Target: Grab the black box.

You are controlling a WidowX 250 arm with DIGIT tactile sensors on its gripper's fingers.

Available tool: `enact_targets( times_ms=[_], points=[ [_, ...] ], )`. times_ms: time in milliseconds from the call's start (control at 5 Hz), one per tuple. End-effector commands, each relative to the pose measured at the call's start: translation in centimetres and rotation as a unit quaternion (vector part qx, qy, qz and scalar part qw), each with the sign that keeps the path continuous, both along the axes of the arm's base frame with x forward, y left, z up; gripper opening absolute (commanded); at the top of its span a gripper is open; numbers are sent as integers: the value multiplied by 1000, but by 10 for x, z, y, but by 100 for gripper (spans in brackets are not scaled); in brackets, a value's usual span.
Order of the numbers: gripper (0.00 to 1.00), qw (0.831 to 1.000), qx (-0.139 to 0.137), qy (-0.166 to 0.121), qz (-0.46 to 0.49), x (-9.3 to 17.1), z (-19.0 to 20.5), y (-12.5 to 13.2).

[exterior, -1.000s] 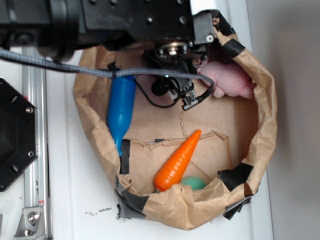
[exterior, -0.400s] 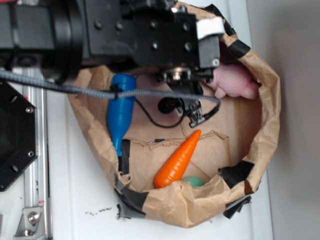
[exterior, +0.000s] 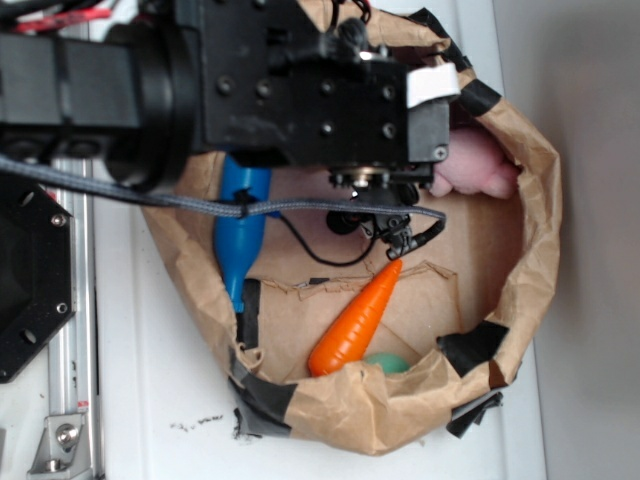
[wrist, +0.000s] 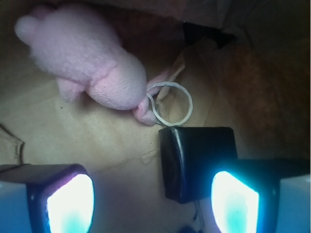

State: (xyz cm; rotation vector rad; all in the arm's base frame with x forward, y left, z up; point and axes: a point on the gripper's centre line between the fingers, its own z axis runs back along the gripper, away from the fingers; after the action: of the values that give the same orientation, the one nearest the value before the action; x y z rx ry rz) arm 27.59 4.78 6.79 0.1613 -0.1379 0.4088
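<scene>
From the exterior view I see the arm has advanced over the paper nest, now hiding more of the blue bottle. In the wrist view, fingers stand open, empty. The black box sits at 5 o'clock, against the right finger, not centred; I judge a sideways correction is needed.

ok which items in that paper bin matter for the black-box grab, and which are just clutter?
Job:
black box, by the right fingertip
gripper, open, low over the bin floor

Clutter:
pink plush toy, with cord loop
blue bottle
orange carrot
green ball
paper bin
</scene>
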Motion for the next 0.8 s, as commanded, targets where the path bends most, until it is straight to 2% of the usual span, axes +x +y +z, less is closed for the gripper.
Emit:
enact_targets(
  times_ms=[0,200,600],
  points=[
    [100,999,26,-31,25,-6,24,40],
    [100,999,30,-31,30,-11,23,51],
    [100,999,30,-17,25,-12,14,53]
  ],
)
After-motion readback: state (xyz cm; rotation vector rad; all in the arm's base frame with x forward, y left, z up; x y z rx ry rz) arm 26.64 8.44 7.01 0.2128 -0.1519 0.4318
